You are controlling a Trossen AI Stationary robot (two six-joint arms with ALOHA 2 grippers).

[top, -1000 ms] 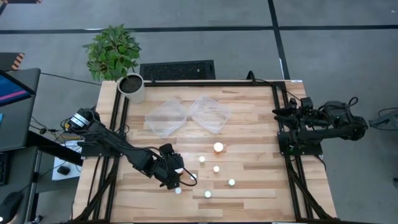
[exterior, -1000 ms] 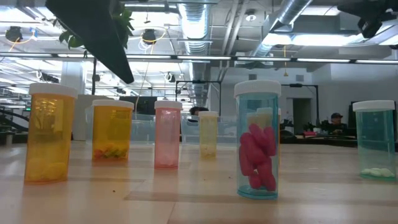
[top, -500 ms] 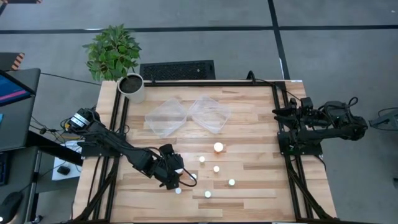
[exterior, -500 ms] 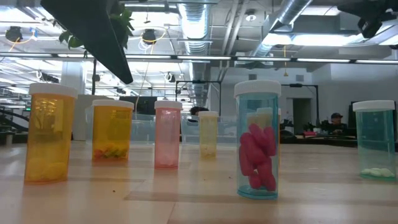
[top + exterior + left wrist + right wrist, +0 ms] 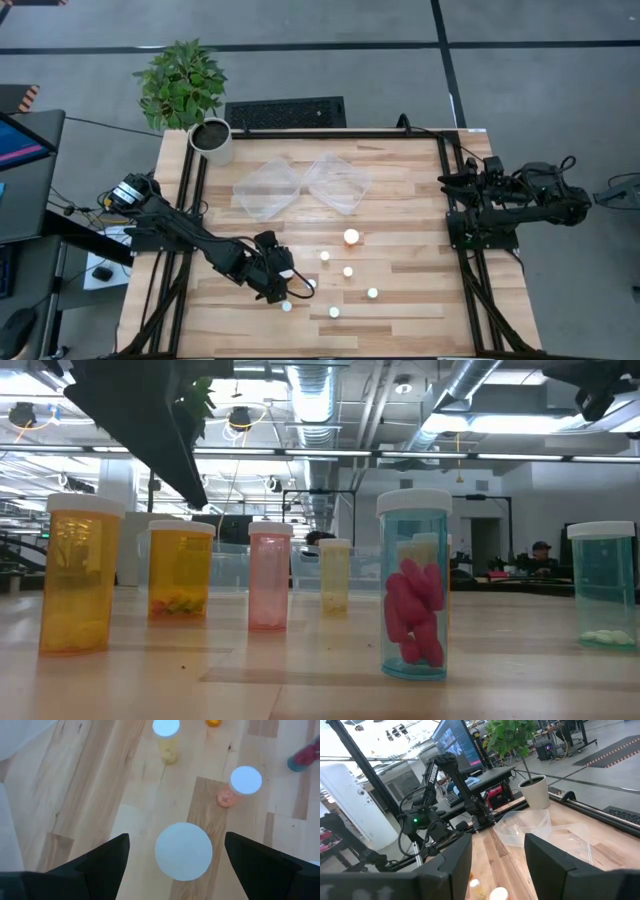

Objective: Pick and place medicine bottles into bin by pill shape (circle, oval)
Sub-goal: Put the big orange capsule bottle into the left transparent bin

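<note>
Several small translucent medicine bottles with white caps stand upright on the wooden table (image 5: pixel 400 330). In the low view they are two orange ones (image 5: pixel 80 575) (image 5: pixel 181 570), a pink one (image 5: pixel 269 575), a yellow one (image 5: pixel 335 575) and two teal ones (image 5: pixel 413 585) (image 5: pixel 603 585). My left gripper (image 5: pixel 297 292) is open and points down over the farther orange bottle. That bottle's white cap (image 5: pixel 183 851) shows between the two fingers (image 5: pixel 176 837), below them. My right gripper (image 5: pixel 497 865) is open and empty at the table's right edge (image 5: pixel 460 185).
Two clear trays (image 5: pixel 268 188) (image 5: pixel 337 181) lie side by side at the far middle of the table. A white plant pot (image 5: pixel 212 140) stands at the far left corner. The other bottles (image 5: pixel 348 271) stand close together to the right of my left gripper.
My left gripper has gone down a little toward the farther orange bottle and stays open. The bottles have not moved.
</note>
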